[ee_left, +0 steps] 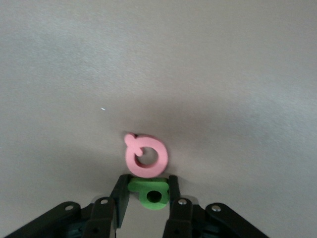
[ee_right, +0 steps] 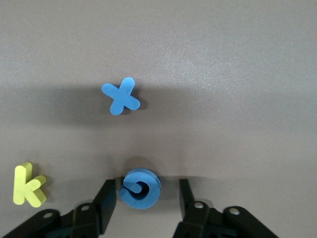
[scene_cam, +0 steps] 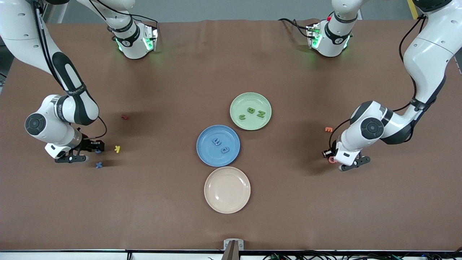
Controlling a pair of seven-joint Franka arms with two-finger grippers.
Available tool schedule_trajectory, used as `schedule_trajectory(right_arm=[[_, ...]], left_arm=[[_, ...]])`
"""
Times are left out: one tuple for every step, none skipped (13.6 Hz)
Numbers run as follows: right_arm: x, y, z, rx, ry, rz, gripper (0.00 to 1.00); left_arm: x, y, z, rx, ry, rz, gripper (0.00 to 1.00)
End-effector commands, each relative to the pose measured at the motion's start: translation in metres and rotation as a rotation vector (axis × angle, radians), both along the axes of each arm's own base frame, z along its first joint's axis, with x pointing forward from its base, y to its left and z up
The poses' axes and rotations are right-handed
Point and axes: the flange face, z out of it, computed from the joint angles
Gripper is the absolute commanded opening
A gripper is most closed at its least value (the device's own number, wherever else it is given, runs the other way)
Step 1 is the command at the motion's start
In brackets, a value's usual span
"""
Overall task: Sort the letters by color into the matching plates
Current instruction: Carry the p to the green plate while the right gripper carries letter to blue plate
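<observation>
A: The green letter (ee_left: 151,194) lay on the table beside the pink Q (ee_left: 145,155), the left gripper (ee_left: 147,194) pinched on its edges. Light, squashy foam, I'd say.

B: The right gripper (ee_right: 145,191) straddled the round blue letter (ee_right: 140,187), jaws parted, one finger touching.

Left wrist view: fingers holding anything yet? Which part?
The left gripper has its fingers on the two sides of a small flat green foam letter, on the table beside the pink foam Q. A firm hold cannot be told.
</observation>
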Motion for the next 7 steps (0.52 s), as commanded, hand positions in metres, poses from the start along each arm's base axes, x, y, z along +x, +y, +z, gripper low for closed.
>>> schedule_trajectory(right_arm=[[0.0, 0.004, 0.001, 0.008, -0.007, -0.006, 0.45], [0.0, 0.005, 0.001, 0.008, -0.007, -0.004, 0.4], [0.001, 0.005, 0.002, 0.008, -0.008, -0.004, 0.34], [0.001, 0.005, 0.002, 0.008, -0.008, -0.004, 0.31], [0.0, 0.005, 0.001, 0.008, -0.007, -0.004, 0.26], [0.0, 0.005, 0.001, 0.008, -0.007, -0.004, 0.23], [0.0, 0.006, 0.001, 0.008, -0.005, -0.003, 0.2]], left_arm=[[-0.009, -0.025, 0.016, 0.015, 0.002, 0.004, 0.05], [-0.012, -0.036, 0.02, 0.015, 0.009, 0.017, 0.05], [-0.015, -0.044, 0.023, 0.016, 0.014, 0.031, 0.05], [-0.019, -0.054, 0.025, 0.008, 0.016, 0.042, 0.05], [-0.022, -0.06, 0.026, 0.002, 0.018, 0.057, 0.05], [-0.028, -0.074, 0.029, -0.005, 0.019, 0.066, 0.05], [-0.037, -0.089, 0.028, -0.007, 0.027, 0.09, 0.06]])
